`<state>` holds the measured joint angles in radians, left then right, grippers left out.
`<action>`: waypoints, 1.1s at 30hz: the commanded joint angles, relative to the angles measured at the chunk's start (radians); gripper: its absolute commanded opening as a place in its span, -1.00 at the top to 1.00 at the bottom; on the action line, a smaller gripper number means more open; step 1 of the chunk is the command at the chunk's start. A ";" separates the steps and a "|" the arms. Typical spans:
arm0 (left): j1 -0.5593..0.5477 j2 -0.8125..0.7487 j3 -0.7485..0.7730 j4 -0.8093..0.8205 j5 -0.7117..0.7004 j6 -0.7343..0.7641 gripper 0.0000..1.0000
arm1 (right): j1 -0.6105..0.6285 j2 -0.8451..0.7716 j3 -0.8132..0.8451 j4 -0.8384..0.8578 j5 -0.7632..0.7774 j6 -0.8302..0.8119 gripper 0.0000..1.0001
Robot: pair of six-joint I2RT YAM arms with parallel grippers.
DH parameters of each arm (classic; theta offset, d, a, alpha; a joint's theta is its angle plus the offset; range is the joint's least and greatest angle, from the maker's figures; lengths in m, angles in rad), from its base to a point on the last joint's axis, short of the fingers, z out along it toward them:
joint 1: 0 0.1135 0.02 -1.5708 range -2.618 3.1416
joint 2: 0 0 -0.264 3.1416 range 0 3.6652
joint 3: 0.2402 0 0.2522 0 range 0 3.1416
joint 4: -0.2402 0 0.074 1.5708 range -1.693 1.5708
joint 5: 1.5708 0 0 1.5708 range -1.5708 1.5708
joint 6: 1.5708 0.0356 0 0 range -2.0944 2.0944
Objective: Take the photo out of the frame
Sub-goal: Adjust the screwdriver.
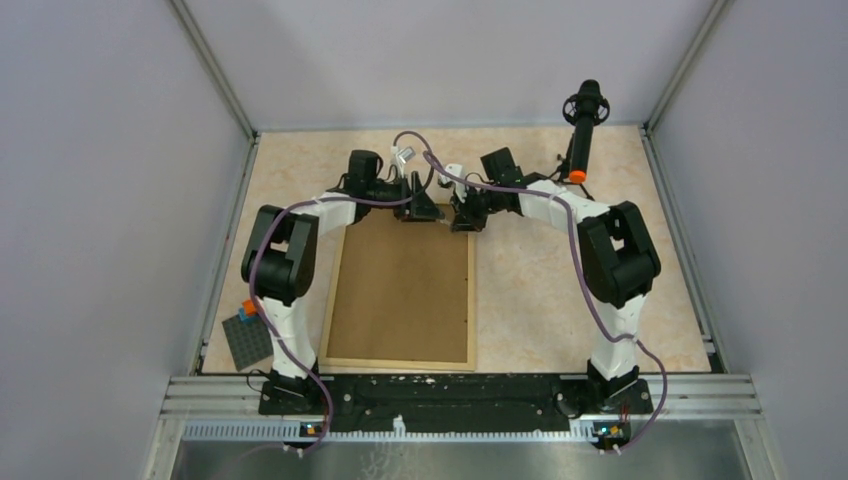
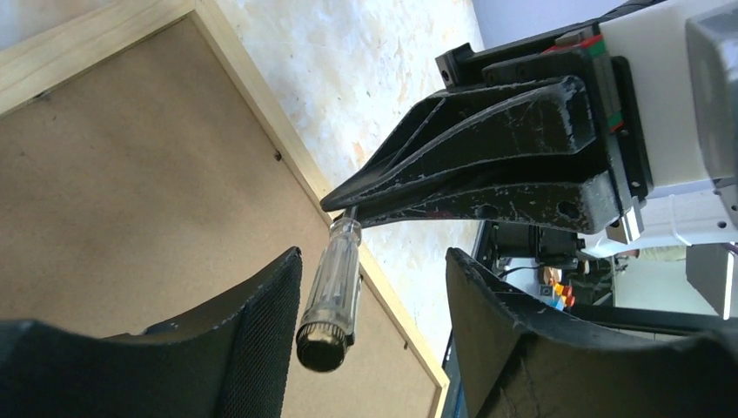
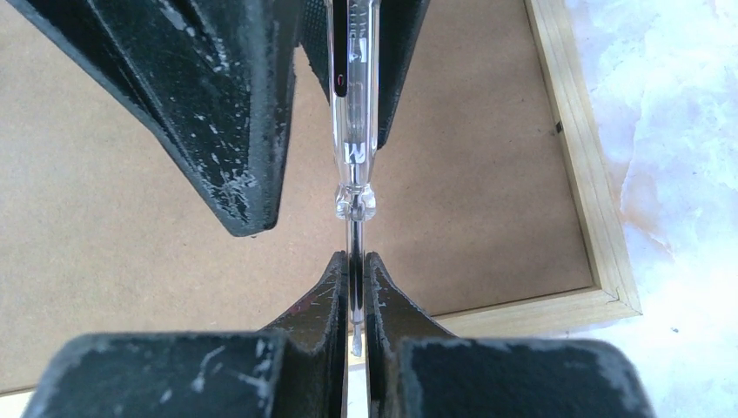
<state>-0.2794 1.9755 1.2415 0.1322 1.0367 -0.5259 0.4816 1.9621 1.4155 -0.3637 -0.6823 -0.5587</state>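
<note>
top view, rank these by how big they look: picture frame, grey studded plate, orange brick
1. picture frame, largest by far
2. grey studded plate
3. orange brick, smallest

Two arms stand at the table (image 1: 560,290): one left arm (image 1: 285,260) and one right arm (image 1: 615,255). There are two grippers, the left gripper (image 2: 372,254) and the right gripper (image 3: 355,261). There is one frame (image 1: 400,290), one screwdriver (image 3: 352,131), one baseplate (image 1: 246,342), two small bricks (image 1: 247,308) and one black pole (image 1: 582,130).

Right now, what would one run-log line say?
right gripper: shut on screwdriver shaft | left gripper: open around handle | frame: back side up
</note>
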 commanded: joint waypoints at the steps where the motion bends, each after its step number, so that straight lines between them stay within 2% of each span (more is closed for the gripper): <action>1: -0.006 0.030 0.078 -0.062 0.039 0.061 -0.29 | 0.006 -0.059 0.036 -0.011 -0.028 -0.069 1.00; 13: -0.031 0.086 0.090 -0.090 0.062 0.059 -0.05 | 0.020 -0.064 0.049 -0.023 -0.020 -0.105 1.00; 22: -0.039 0.103 0.078 -0.036 0.067 0.010 0.26 | 0.031 -0.088 0.021 -0.003 -0.040 -0.132 1.00; 25: -0.041 0.107 0.079 -0.023 0.069 -0.004 0.16 | 0.034 -0.094 0.010 0.007 -0.042 -0.136 1.00; 33: -0.043 0.116 0.073 0.014 0.079 -0.045 0.14 | 0.034 -0.106 -0.007 0.011 -0.046 -0.155 1.00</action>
<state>-0.3153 2.0712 1.3144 0.0879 1.0962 -0.5526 0.4965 1.9305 1.4136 -0.3969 -0.6739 -0.6735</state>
